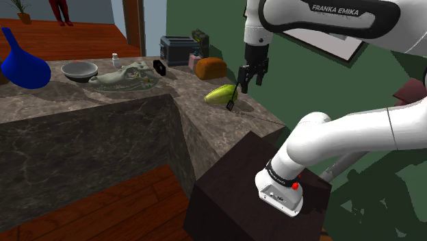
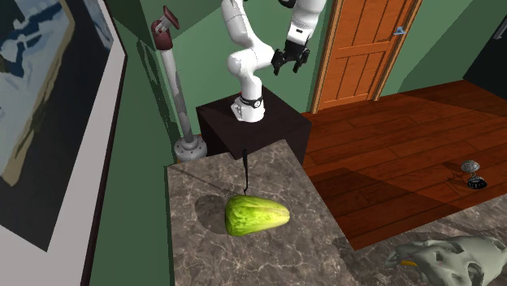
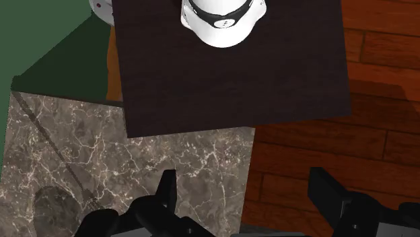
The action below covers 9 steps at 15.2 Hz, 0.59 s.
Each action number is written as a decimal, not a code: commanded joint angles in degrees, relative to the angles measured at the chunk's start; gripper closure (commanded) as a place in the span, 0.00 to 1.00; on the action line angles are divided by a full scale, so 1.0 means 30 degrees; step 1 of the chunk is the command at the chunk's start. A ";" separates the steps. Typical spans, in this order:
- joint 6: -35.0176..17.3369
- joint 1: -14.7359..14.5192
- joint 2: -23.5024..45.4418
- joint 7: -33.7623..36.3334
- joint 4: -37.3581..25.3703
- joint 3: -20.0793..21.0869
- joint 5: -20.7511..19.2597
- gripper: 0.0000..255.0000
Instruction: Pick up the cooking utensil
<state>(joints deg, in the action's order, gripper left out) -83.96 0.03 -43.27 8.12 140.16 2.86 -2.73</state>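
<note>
**Marble counter, gripper open above its end**

Dark veined marble counter [image 1: 102, 130] against green walls, wooden floor [image 2: 390, 146] around it. We see the thin black utensil [image 1: 235, 94] at the counter's end nearest the stand [image 1: 233, 198]. Its wider head is just beside a yellow-green fruit [image 1: 220, 94] and its handle points toward the counter edge. In the second exterior view the utensil [image 2: 246, 171] runs from that edge up to the fruit [image 2: 256, 215]. We cannot tell whether it lies flat or leans.

The gripper [image 1: 252, 74] hangs above that end of the counter, apart from the utensil. The second exterior view puts the gripper [image 2: 288, 63] high up, over the stand side. In the wrist view the gripper [image 3: 249, 195] has its two black fingers [image 3: 168, 192] standing well apart, touching no object; counter corner and floor show between them, the stand beyond.

Further along the counter we note a brown loaf [image 1: 210, 67], a dark toaster [image 1: 179, 49], a grey bowl [image 1: 79, 70] and a blue vase [image 1: 24, 65]. An orange wooden door [image 2: 366, 49] stands behind the arm.
</note>
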 commanded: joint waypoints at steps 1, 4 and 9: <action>0.0000 0.0000 0.0000 0.0000 0.0000 0.0000 0.0000 0.00; -0.1258 0.0860 0.1894 0.0681 -0.0837 -0.0591 -0.0132 0.00; -0.2989 0.2126 0.4957 0.1728 -0.2522 -0.1630 -0.0174 0.00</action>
<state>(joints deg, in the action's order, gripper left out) -91.84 5.60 -30.61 12.72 133.98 -1.30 -3.21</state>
